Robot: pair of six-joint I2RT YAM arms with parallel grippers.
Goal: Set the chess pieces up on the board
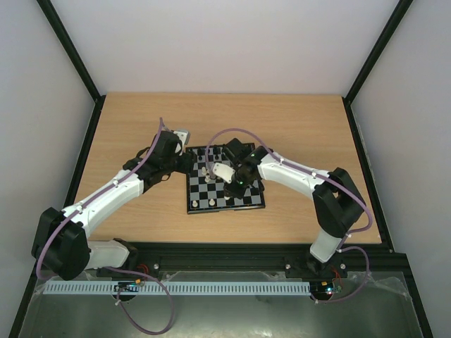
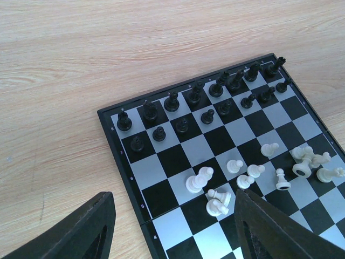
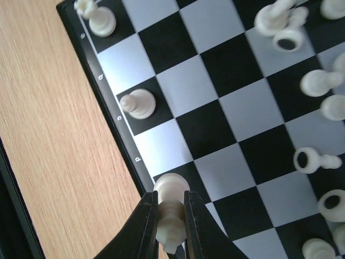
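The small black-and-pale checkered board (image 1: 225,189) lies mid-table. Black pieces (image 2: 194,97) stand in two rows along its far edge in the left wrist view; white pieces (image 2: 237,181) are scattered mid-board, some toppled. My right gripper (image 3: 171,216) is shut on a cream-white piece (image 3: 172,202), its base over a black square at the board's edge. Two more white pieces (image 3: 138,103) stand along that edge. My left gripper (image 2: 172,226) is open and empty, hovering over the board's left side.
The wooden table (image 1: 141,120) surrounds the board, with black frame rails at its edges. Several white pieces (image 3: 312,162) lie on their sides on the right of the right wrist view.
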